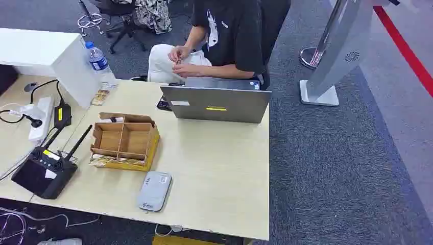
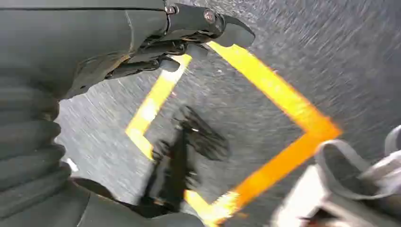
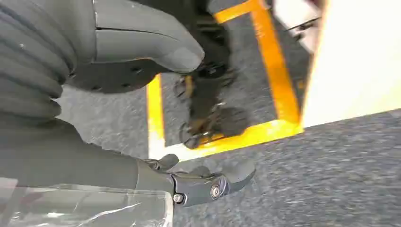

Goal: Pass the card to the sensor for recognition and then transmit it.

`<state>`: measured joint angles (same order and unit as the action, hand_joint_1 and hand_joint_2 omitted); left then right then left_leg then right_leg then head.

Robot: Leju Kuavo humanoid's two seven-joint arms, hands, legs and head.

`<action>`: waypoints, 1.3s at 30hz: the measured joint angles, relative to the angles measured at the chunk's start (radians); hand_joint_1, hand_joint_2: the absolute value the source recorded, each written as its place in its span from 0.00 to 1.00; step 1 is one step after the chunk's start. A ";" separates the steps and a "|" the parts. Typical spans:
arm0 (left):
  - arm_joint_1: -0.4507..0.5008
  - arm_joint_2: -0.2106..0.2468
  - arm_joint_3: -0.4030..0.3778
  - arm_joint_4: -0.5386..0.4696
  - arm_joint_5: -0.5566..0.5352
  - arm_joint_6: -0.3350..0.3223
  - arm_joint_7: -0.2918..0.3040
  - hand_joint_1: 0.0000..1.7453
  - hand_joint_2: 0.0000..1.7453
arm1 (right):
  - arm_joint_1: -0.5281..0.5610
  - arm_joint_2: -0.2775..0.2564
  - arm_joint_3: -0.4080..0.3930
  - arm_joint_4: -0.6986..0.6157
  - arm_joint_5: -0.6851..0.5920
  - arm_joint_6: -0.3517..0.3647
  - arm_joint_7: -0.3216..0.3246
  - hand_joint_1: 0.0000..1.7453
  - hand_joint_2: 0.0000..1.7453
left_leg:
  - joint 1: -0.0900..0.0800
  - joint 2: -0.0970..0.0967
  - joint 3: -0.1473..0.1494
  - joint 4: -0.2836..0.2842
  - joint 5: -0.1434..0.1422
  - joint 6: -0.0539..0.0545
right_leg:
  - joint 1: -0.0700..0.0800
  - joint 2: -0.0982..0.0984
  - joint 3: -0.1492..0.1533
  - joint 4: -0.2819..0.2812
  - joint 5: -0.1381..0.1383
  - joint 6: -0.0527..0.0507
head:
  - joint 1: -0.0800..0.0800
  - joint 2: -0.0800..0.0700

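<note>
A grey flat sensor device (image 1: pixel 154 191) lies near the front edge of the light wooden desk (image 1: pixel 219 168). Just behind it stands an open wooden box (image 1: pixel 125 140) with compartments; thin flat pieces lie along its front side, and I cannot tell whether one is the card. My left hand (image 2: pixel 175 42) hangs over grey carpet with yellow floor tape, thumb and dark fingers loosely apart, nothing in it. My right hand (image 3: pixel 189 118) also hangs over the floor beside the desk's edge (image 3: pixel 359 61), its thumb well apart from the fingers (image 3: pixel 208 182), holding nothing.
A person in a black shirt (image 1: pixel 230 35) sits behind an open grey laptop (image 1: pixel 217 104) at the desk's far side. A black controller with antennas (image 1: pixel 45 171), a power strip (image 1: pixel 40 117) and a water bottle (image 1: pixel 100 65) stand at left. A silver stand (image 1: pixel 332 56) rises at right.
</note>
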<state>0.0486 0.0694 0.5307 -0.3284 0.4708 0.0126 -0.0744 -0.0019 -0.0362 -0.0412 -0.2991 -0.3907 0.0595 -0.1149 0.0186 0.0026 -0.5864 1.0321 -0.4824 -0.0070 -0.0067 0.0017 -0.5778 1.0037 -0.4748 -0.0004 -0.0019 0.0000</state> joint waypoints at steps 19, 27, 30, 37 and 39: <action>-0.025 0.161 0.442 -0.015 0.344 -0.184 -0.239 0.00 1.00 | -0.085 -0.016 -0.097 0.054 -0.231 0.121 -0.077 0.00 1.00 | 0.000 0.000 0.000 0.000 0.000 0.000 | 0.000 0.000 0.000 0.000 0.000 0.000 | 0.000 0.000; -0.044 0.167 0.548 -0.174 0.389 -0.337 -0.350 0.00 1.00 | -0.083 -0.017 -0.142 0.071 -0.295 0.148 -0.102 0.00 1.00 | 0.000 0.000 0.000 0.000 0.000 0.000 | 0.000 0.000 0.000 0.000 0.000 0.000 | 0.000 0.000; -0.053 0.145 0.554 -0.272 0.363 -0.346 -0.372 0.00 1.00 | -0.080 -0.017 -0.153 0.075 -0.304 0.153 -0.106 0.00 1.00 | 0.000 0.000 0.000 0.000 0.000 0.000 | 0.000 0.000 0.000 0.000 0.000 0.000 | 0.000 0.000; -0.055 0.074 0.565 -0.509 0.280 -0.381 -0.413 0.00 1.00 | -0.073 -0.016 -0.180 0.081 -0.323 0.153 -0.111 0.00 1.00 | 0.000 0.000 0.000 0.000 0.000 0.000 | 0.000 0.000 0.000 0.000 0.000 0.000 | 0.000 0.000; -0.054 0.045 0.565 -0.575 0.252 -0.397 -0.423 0.00 1.00 | -0.071 -0.015 -0.187 0.082 -0.331 0.153 -0.111 0.00 1.00 | 0.000 0.000 0.000 0.000 0.000 0.000 | 0.000 0.000 0.000 0.000 0.000 0.000 | 0.000 0.000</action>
<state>-0.0058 0.1148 1.0956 -0.9038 0.7225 -0.3842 -0.4971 -0.0729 -0.0515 -0.2285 -0.2167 -0.7221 0.2129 -0.2262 0.0186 0.0029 -0.5861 1.0322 -0.4821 -0.0068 -0.0067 0.0021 -0.5779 1.0038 -0.4746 -0.0007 -0.0019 0.0000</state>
